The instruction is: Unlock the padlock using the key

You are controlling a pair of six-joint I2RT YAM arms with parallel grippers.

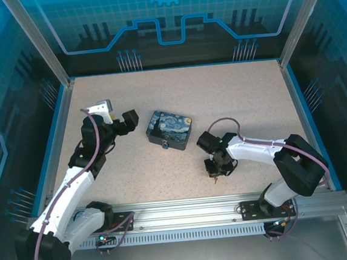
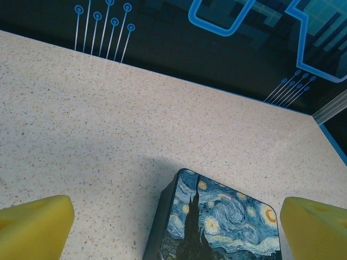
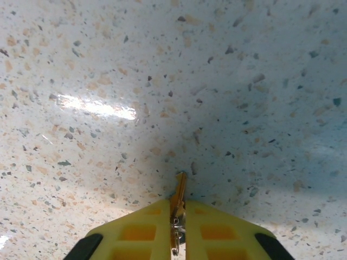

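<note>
One worry on this worktop (image 1: 250, 99): the painted tin (image 1: 170, 130) sits central, the left hand (image 1: 124, 121) spread empty to its left, the right hand (image 1: 218, 168) nearer and rightward, the padlock (image 1: 164, 145) seemingly on the tin's near side, and the thin key (image 3: 178, 197), pinched at the right hand's tips, could twist or slip on insertion.

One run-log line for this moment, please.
right gripper: shut on key, low at table | left gripper: open, facing tin | key: apart from tin
</note>
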